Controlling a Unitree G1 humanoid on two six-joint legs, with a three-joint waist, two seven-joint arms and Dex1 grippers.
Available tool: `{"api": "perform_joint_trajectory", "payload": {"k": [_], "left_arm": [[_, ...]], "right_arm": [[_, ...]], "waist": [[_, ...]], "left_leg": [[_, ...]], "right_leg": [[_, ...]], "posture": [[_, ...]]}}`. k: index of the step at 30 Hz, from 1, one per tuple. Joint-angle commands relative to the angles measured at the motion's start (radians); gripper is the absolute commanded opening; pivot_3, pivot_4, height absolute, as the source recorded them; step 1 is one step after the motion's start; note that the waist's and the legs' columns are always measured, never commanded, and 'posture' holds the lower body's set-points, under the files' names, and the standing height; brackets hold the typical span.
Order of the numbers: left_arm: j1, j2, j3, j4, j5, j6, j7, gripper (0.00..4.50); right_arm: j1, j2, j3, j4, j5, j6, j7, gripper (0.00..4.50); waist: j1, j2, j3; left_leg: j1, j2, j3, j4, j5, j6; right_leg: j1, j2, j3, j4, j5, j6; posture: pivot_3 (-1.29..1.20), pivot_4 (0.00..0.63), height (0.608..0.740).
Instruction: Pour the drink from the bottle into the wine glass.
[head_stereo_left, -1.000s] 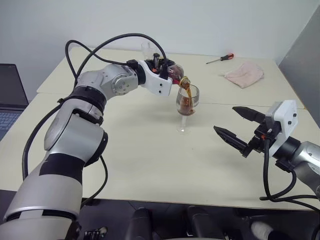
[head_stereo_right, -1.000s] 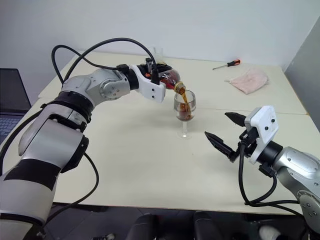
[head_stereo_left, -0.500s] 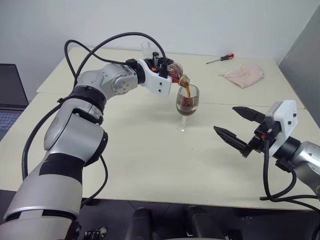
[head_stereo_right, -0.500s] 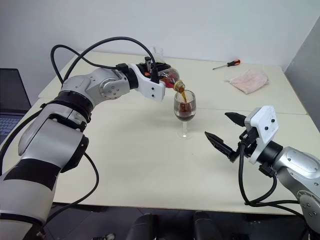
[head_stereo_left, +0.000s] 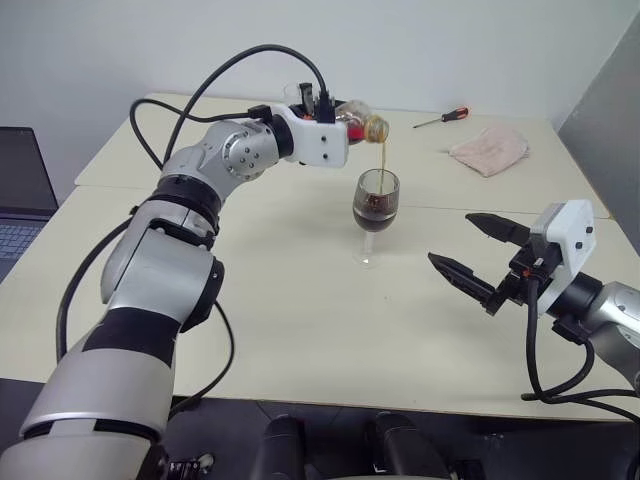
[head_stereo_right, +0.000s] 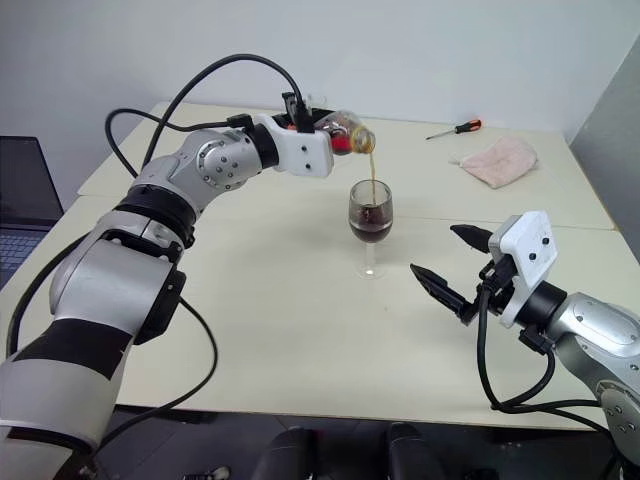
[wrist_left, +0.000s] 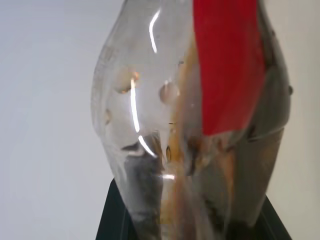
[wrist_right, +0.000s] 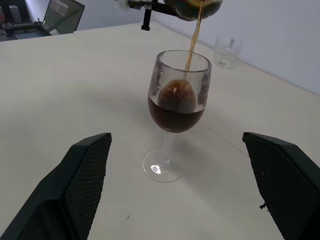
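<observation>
Table (head_stereo_left: 300, 330) surface is wide and bare near its front edge. Wine glass (head_stereo_left: 376, 212) stands mid-table, half full. Left gripper (head_stereo_left: 335, 115), closed on the bottle (head_stereo_left: 358, 120), tips it above the rim; drink (head_stereo_left: 381, 165) falls thin. Right gripper (head_stereo_left: 465, 250) waits beside, jaws wide, holding nothing.

one bottle (head_stereo_left: 358, 120), one wine glass (head_stereo_left: 375, 205), one tumbler (wrist_right: 227, 50)

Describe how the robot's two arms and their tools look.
Both arms are silver-grey metal with black bands at the joints and loose black cables looping alongside. Each wrist carries a white plastic housing. The left tool sits at the end of its housing; the right tool has two black pointed fingers whose inner faces are finely cross-hatched.
</observation>
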Motion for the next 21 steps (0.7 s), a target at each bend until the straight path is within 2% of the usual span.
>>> {"api": "perform_joint_trajectory", "payload": {"k": [1,6,10,12,17,21], "left_arm": [[0.015,-0.04,0.165,-0.019,-0.216,0.079,-0.195,0.85],[0.052,-0.079,0.345,-0.044,-0.424,0.264,-0.349,0.84],[0.129,-0.05,0.466,-0.063,-0.535,0.442,-0.31,0.84],[0.216,-0.032,0.527,-0.09,-0.589,0.507,-0.275,0.84],[0.405,-0.038,0.578,-0.21,-0.646,0.587,-0.24,0.84],[0.497,-0.07,0.599,-0.306,-0.682,0.628,-0.21,0.84]], "right_arm": [[-0.004,-0.013,-0.009,-0.023,-0.009,-0.023,0.006,4.5],[-0.002,-0.017,-0.008,-0.02,-0.01,-0.023,0.015,4.5],[-0.007,-0.018,-0.011,-0.022,-0.003,-0.02,0.019,4.5],[-0.026,-0.02,-0.019,-0.03,0.03,-0.009,0.018,4.5],[-0.063,-0.028,-0.016,-0.03,0.089,0.003,0.023,4.5],[-0.088,-0.036,0.014,-0.016,0.096,0.005,0.027,4.5]], "waist": [[-0.001,0.0,0.0],[-0.004,0.0,0.0],[-0.005,0.001,0.0],[-0.007,0.001,-0.001],[-0.003,0.002,-0.001],[0.011,0.001,-0.001]], "left_leg": [[0.0,0.0,0.0,0.0,0.0,0.0],[0.0,0.0,0.0,0.0,0.0,0.0],[0.001,0.0,-0.001,0.001,0.0,0.0],[0.002,0.0,-0.001,0.001,0.0,0.0],[0.003,0.001,-0.002,0.001,0.0,0.0],[0.001,0.0,-0.003,0.003,0.0,0.0]], "right_leg": [[0.0,0.0,0.0,0.0,0.0,0.0],[0.0,0.0,0.0,0.002,0.0,0.0],[0.0,0.0,0.0,0.004,0.0,0.0],[0.0,0.0,0.0,0.006,0.0,0.0],[0.0,0.0,-0.001,0.008,0.0,0.0],[0.0,-0.001,-0.003,0.007,0.0,0.0]], "posture": [[0.0,0.15,0.74],[0.0,0.15,0.74],[0.0,0.15,0.74],[0.0,0.15,0.74],[0.0,0.15,0.74],[0.0,0.15,0.74]]}}
